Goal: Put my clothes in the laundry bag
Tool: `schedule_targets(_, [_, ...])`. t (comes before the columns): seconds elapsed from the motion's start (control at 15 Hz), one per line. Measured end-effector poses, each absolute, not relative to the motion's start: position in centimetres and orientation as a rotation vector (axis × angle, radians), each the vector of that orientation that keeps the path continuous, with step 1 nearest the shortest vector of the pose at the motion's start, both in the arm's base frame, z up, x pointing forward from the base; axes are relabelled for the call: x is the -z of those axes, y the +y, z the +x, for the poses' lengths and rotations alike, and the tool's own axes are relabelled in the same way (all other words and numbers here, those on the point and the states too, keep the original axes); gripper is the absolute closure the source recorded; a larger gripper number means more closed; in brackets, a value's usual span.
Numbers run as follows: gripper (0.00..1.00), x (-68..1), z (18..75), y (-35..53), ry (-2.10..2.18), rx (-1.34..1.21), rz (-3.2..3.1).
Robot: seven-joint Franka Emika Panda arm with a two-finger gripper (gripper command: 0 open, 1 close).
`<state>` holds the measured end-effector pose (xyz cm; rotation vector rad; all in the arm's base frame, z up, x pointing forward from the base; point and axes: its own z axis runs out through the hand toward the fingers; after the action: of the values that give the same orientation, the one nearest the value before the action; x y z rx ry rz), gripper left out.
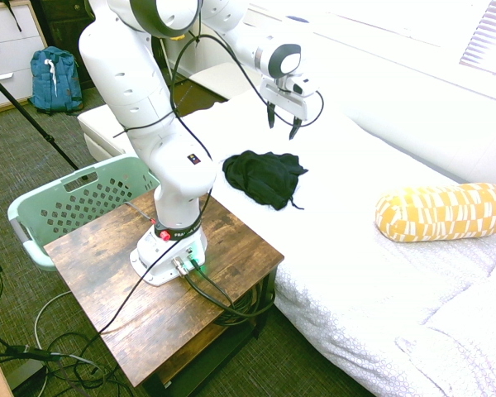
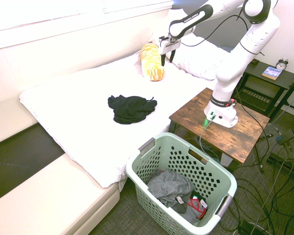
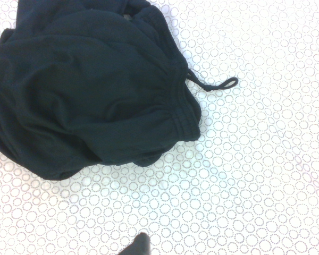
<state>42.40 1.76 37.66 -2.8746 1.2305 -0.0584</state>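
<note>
Hanging: fingers point(image 1: 283, 126) spread apart, empty, pointing down, above the bed and clear of it.
Fingers against garment: off to one side of the black clothes point(image 1: 264, 177), not touching; in the second exterior view, up near the pillow end.
Arm: white, reaching from its base on the wooden table point(image 1: 107, 273) out over the bed.
Clothes: one crumpled black heap, lying on the bed sheet point(image 2: 78, 107), near the middle of the mattress; elastic waistband and a thin looped drawstring seen in the wrist view point(image 3: 90, 95).
Sheet: white, printed with small dotted circles.
Yellow bolster pillow point(image 1: 443, 212): patterned yellow and white, lying on the bed, well apart from the clothes.
White pillows point(image 2: 201, 58): at the bed's head, beyond the bolster.
Laundry bag point(image 2: 213, 171): pale mint-green perforated basket, standing on the carpet just beside the table and near the bed edge; well apart from the clothes.
Inside basket: grey garment point(image 2: 169, 187) plus something red and dark beneath it.
Blue backpack point(image 1: 54, 79): on the floor, leaning by the drawers.
Nightstand items: small alarm clock point(image 2: 281, 64) and a book point(image 2: 271, 72).
</note>
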Motion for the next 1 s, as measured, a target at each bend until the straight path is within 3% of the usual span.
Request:
schedule_targets(0.47, [0.00,-37.3,44.6,2.0,1.208,0.143,-2.852])
schedule_targets(1.0, [0.00,-30.7,58.4,9.5,1.005,0.193,-2.893])
